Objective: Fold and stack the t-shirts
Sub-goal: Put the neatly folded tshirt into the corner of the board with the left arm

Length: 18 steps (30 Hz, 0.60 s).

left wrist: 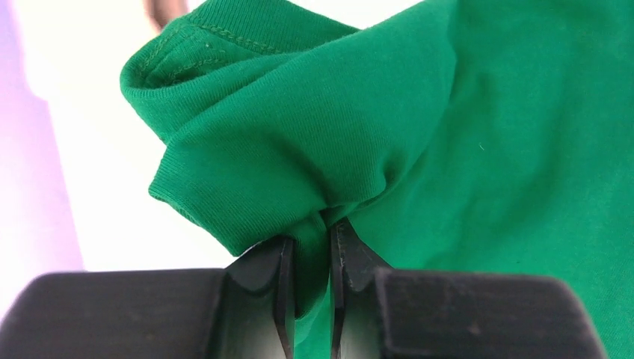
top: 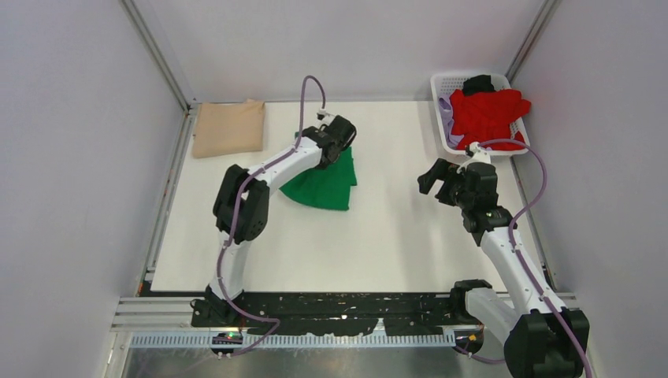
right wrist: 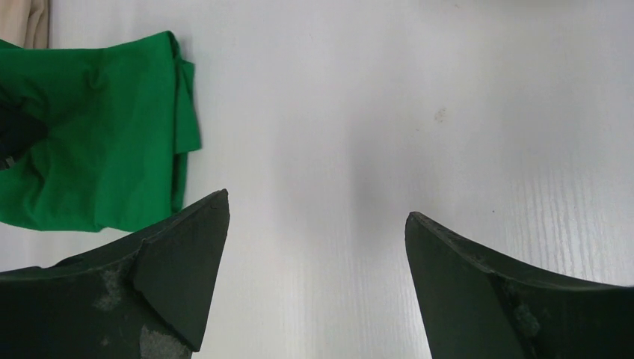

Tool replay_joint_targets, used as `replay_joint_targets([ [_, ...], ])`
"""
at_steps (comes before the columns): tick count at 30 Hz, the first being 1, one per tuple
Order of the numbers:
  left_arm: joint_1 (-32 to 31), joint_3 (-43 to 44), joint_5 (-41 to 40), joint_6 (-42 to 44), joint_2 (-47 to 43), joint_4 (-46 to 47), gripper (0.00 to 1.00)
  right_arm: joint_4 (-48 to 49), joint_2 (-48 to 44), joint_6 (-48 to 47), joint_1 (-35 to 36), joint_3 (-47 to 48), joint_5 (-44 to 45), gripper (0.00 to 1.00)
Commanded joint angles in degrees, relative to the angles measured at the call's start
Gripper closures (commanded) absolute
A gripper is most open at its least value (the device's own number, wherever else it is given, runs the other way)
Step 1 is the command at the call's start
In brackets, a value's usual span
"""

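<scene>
A: How far along is the folding?
B: The tan t-shirt (top: 228, 128) lies folded at the far left. The left gripper (left wrist: 310, 243) pinches the green t-shirt (top: 323, 185) mid-table. The right gripper (right wrist: 317, 206) is spread wide and empty. The red t-shirt (top: 488, 114) waits in the basket (top: 438, 98).

White table (top: 394, 236), white lattice basket (top: 447, 82) at its far right corner, pale walls (top: 71, 157)

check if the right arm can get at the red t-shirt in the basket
Probably yes: the right tool is open and empty near the white basket, and the red t-shirt lies on top, uncovered on its near side.
</scene>
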Motion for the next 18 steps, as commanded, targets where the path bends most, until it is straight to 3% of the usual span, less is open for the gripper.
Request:
replay_joint_targets([
  [1, 3.88, -1.80, -12.44, 17.28, -5.62, 11.82, 1.00, 1.49, 0.28, -1.52, -0.50, 1.05, 2.40, 0.05],
  [7, 10.27, -0.03, -10.86, 29.40, -5.90, 21.27, 1.00, 1.50, 2.38, -2.16, -0.85, 1.82, 2.62, 0.04],
  [18, 20.10, 6.34, -2.35, 35.80, -5.80, 28.64, 1.00, 0.14, 5.71, -3.16, -1.38, 3.30, 4.24, 0.05],
])
